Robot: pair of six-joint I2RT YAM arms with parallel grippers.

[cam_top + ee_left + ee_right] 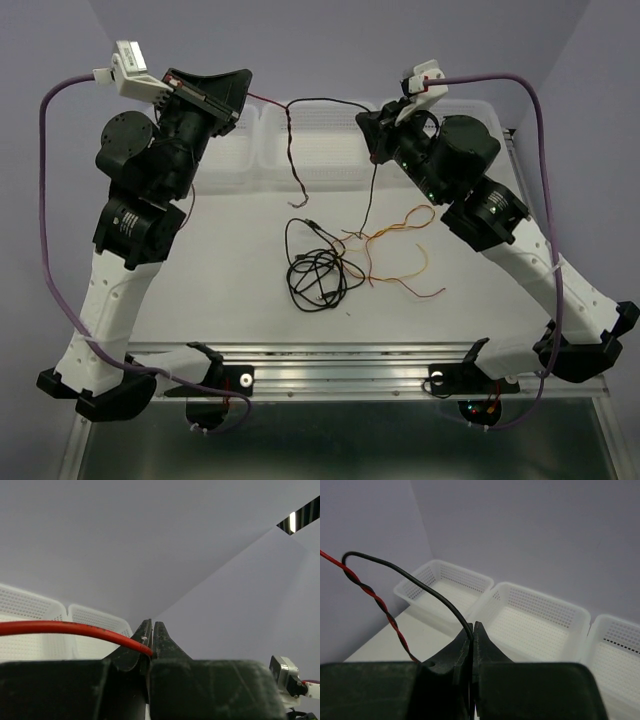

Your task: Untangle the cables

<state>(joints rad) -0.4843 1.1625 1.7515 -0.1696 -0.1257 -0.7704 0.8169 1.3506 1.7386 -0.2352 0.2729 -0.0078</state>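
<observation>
Two claws pinching: left claw (152,626) on red cable (65,627), right claw (472,628) on black cable (420,582).
Loose tangle (318,275) on worktop (220,270), 6 o'clock of twisted span (289,140).

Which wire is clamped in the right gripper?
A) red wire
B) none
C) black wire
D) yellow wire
C: in the right wrist view the black wire runs straight into the shut fingertips of the right gripper, while the red wire only twists around it farther out.
</observation>
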